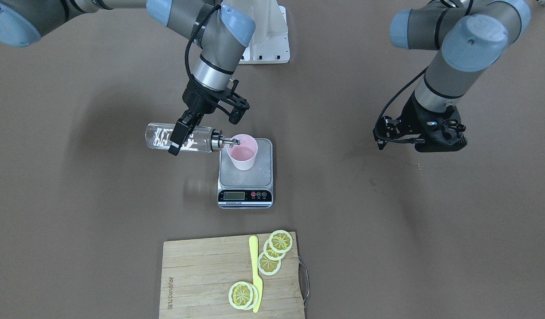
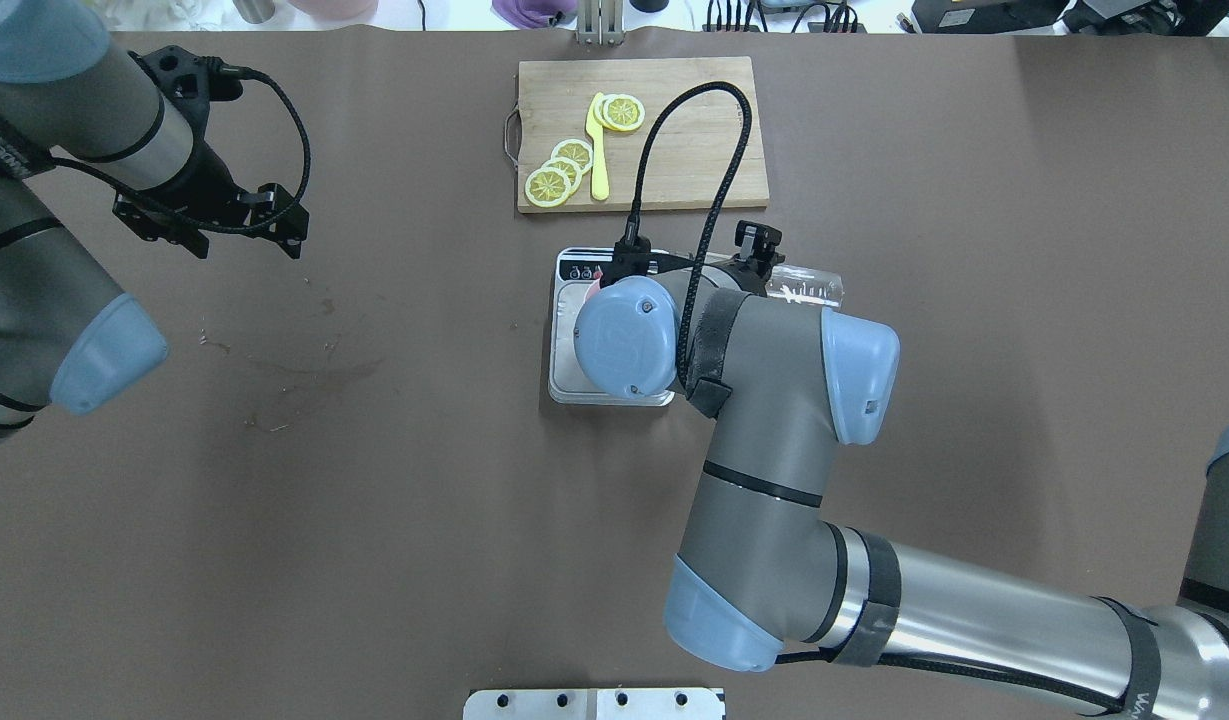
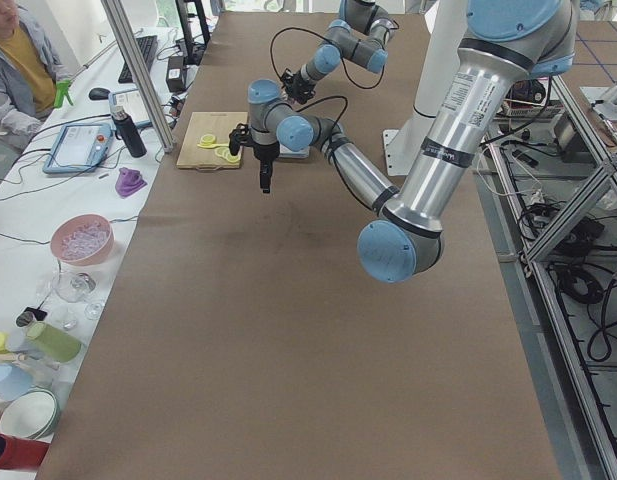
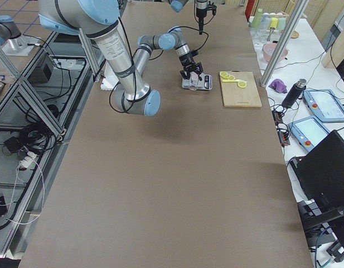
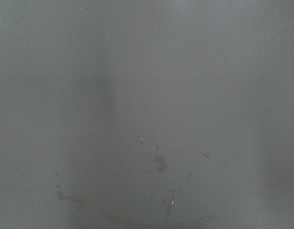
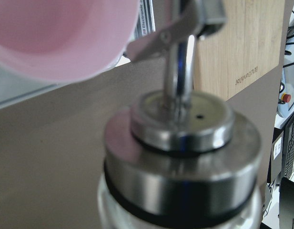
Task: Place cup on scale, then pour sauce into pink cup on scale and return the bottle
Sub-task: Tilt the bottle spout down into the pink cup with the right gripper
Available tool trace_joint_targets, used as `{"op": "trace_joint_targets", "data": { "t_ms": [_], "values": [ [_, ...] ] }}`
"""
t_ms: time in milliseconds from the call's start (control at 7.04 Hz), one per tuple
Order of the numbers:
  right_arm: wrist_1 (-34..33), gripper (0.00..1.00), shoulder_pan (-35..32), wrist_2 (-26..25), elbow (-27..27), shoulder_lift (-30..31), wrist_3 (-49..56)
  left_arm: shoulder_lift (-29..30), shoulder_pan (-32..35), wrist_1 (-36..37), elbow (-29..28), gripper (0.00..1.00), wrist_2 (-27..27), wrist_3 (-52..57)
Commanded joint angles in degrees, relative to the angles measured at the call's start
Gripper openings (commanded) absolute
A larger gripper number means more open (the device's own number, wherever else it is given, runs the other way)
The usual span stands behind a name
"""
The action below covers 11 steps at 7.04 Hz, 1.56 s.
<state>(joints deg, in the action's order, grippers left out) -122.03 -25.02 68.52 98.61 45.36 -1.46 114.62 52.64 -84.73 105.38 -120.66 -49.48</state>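
So the right arm's fingers (image 1: pixel 178 135) pinched the bottle (image 1: pixel 202 138) mid-body, tipped sideways so its spout (image 1: pixel 232 141) reached over the cup (image 1: pixel 242 153). Cup sat on the scale (image 1: pixel 248 178), presumably to weigh the pour. The left arm's fingers (image 3: pixel 265 178) hung over the bench (image 1: pixel 387 230), couldn't tell if spread.

The pale pink cup (image 1: pixel 242 153) stands upright on the scale (image 1: pixel 248 178), on the platform's half away from the display. The clear glass bottle (image 1: pixel 202 139) lies horizontal in the air beside the scale, its chrome spout (image 1: pixel 231 142) over the cup's rim.
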Motion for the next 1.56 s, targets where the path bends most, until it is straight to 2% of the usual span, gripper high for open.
{"op": "trace_joint_targets", "data": {
  "t_ms": [0, 568, 995, 1137, 1421],
  "values": [
    [-0.8, 0.0, -0.2, -1.1, -0.4, -0.4, 5.7, -0.1, 0.0, 0.0, -0.1, 0.97, 0.1, 0.0],
    [-1.3, 0.0, -0.8, -2.4, -1.1, -1.0, 12.0, -0.1, -0.1, -0.1, -0.2, 0.97, 0.1, -0.1],
    [-2.6, 0.0, -1.0, -3.4, -6.5, -4.9, 16.3, -0.8, -0.3, -0.3, -0.2, 0.97, 0.1, -0.1],
    [-3.4, 0.0, -1.2, -6.1, -6.3, -4.9, 24.5, -0.8, -0.3, -0.3, -0.2, 0.97, 0.0, -0.1],
    [-3.4, 0.0, -1.2, -6.0, -5.0, -4.8, 24.9, -0.8, -0.3, -0.3, -0.2, 0.97, 0.0, 0.0]
  ]
}}
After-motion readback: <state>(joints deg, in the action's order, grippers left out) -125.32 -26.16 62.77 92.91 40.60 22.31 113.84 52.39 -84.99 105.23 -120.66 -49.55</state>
